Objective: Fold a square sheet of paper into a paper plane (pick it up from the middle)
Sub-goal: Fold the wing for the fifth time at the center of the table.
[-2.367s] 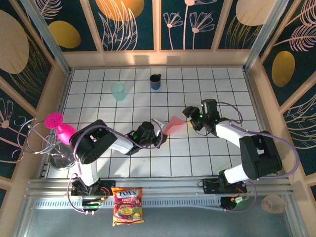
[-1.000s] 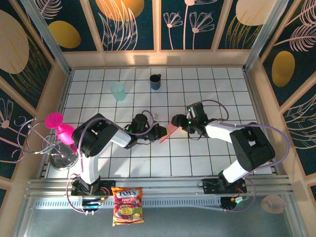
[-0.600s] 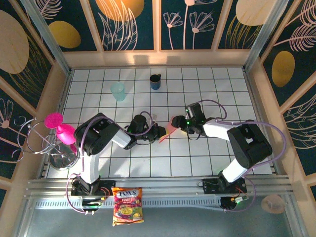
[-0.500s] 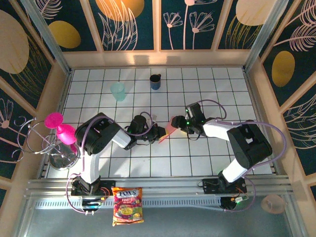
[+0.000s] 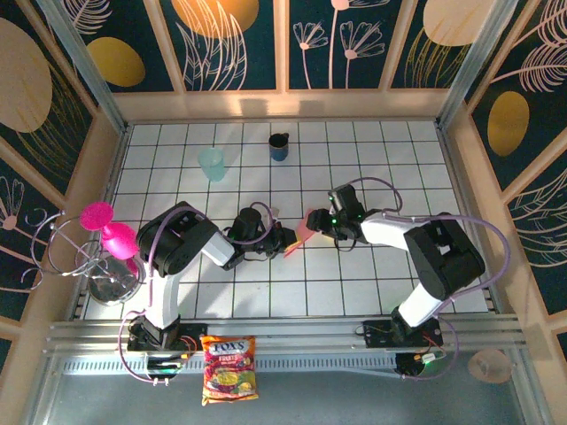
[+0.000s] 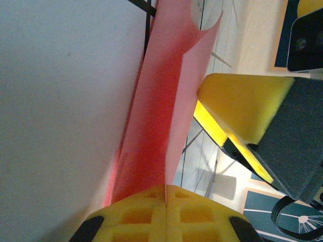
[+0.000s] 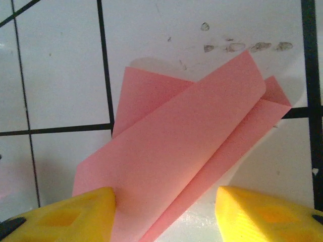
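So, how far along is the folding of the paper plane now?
Done: the sheet of paper already has folds, with layers overlapping. In hand: the left gripper is shut on one edge, and the right gripper stands open astride the other end. Left: it is not a narrow pointed dart yet, so more folds remain.

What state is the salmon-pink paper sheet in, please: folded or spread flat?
Folded: the salmon-pink paper sheet shows overlapping layers along a crease.

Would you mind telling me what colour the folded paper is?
The folded paper is plain salmon pink, clearest in the right wrist view.
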Controlling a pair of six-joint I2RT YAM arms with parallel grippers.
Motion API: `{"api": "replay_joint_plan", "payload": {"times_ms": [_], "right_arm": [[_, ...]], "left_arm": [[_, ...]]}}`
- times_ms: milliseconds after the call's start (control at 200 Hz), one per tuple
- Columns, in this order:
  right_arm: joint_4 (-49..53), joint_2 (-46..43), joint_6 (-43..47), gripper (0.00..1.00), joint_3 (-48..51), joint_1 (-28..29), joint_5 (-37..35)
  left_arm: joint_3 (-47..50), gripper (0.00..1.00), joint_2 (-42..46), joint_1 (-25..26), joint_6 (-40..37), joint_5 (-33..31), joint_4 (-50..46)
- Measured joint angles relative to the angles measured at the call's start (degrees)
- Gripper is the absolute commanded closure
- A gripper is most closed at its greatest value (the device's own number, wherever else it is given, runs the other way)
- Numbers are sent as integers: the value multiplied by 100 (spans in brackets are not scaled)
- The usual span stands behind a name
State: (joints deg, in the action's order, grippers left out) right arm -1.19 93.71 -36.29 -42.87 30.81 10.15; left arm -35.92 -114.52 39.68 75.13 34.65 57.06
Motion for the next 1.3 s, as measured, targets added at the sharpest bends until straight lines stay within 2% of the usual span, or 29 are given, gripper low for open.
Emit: {"api": "replay_joint_plan", "payload": {"times_ms": [160, 405, 741, 896, 1296], "right_arm": [[538, 212, 24, 44, -385, 157, -358], [1211, 522, 20, 44, -885, 278, -656], [1436, 640, 15, 44, -1051, 306, -717], [1460, 647, -9, 44, -1067, 306, -719], [1471, 671, -50, 44, -1078, 304, -721]], "left_arm": [[0, 90, 2, 0, -31, -26, -44], [-15, 72, 334, 0, -452, -210, -627], [-17, 60, 807, -4, -964, -546, -1436], [-17, 56, 1049, -4, -1235, -780, -1860], [-184, 55, 1211, 103, -1794, -1012, -2514]]}}
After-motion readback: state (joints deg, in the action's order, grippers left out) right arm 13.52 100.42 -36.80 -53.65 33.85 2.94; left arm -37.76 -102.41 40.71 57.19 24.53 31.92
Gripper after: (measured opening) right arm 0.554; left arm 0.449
